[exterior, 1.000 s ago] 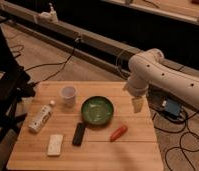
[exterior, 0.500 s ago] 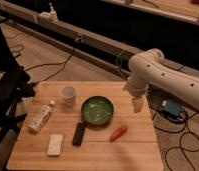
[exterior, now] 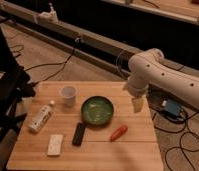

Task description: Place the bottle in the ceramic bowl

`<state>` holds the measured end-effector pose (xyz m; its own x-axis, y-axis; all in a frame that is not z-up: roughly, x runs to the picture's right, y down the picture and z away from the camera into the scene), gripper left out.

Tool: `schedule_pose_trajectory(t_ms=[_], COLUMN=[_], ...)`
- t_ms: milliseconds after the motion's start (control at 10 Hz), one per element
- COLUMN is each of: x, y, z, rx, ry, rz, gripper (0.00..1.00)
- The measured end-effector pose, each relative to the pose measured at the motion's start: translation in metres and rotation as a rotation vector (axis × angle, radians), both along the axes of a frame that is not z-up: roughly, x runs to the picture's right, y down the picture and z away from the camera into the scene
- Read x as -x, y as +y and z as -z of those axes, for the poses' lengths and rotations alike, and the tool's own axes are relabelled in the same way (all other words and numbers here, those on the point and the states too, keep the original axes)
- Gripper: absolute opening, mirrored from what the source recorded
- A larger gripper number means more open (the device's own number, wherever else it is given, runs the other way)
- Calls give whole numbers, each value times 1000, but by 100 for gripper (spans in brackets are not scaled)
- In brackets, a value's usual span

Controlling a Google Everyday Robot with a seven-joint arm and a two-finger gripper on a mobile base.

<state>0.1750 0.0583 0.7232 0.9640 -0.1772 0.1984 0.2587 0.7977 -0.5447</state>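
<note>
The bottle (exterior: 41, 116) lies on its side near the left edge of the wooden table (exterior: 100, 156), its white cap pointing toward the back. The ceramic bowl (exterior: 97, 110), green and glossy, sits in the middle of the table with nothing in it. My gripper (exterior: 138, 104) hangs from the white arm (exterior: 153, 75) over the table's right rear corner, right of the bowl and far from the bottle. Its fingers point down, open, and hold nothing.
A small translucent cup (exterior: 68, 95) stands behind and left of the bowl. In front lie a white block (exterior: 55, 144), a dark flat bar (exterior: 79, 133) and an orange-red object (exterior: 118, 132). A black chair (exterior: 7, 92) is at the left; cables and a blue box (exterior: 171, 107) are on the floor.
</note>
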Motion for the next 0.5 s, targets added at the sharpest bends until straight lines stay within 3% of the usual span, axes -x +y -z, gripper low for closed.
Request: schedule_pose_trajectory(t_ms=[200,500], x=[45,124], y=[-8,-18], z=[-4,5], rx=[-2,-27], ry=[-122,-332], rz=[-12,20], gripper=[80,80])
